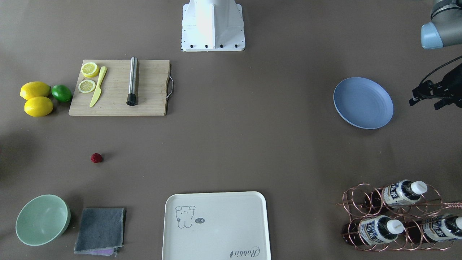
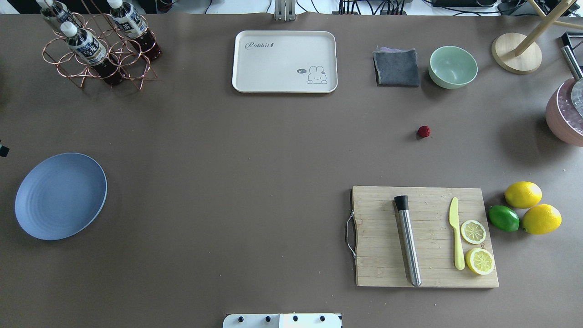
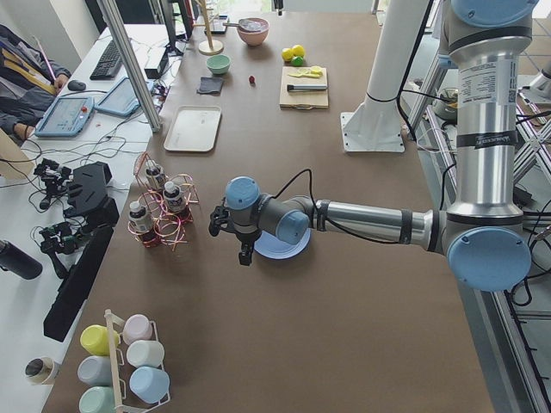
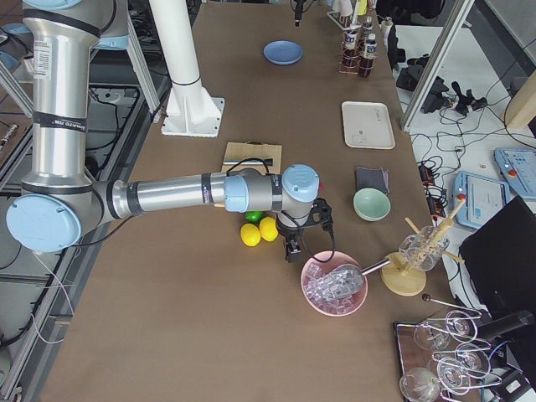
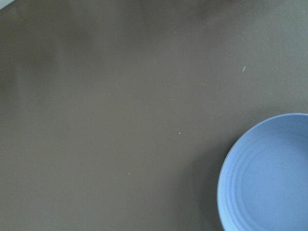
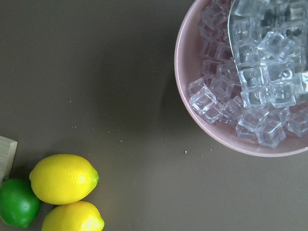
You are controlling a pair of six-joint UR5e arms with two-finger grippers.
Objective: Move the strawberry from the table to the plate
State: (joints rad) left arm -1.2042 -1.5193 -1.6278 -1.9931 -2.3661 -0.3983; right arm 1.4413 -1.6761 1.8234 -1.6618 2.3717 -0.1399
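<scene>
Table bears strawberry overhead; left wrist shows plate.

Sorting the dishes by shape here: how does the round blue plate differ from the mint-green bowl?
The round periwinkle-blue plate is flat and shallow, with faint concentric ridges; the mint-green bowl is deep, with smooth walls. The plate lies on the robot's left side; the bowl stands on its right side, next to a folded grey cloth. Both are round, empty and upright.

Left arm, right arm: silver tubes, pale-blue joint caps. Left gripper black, black cable. White base, black screws.
</scene>
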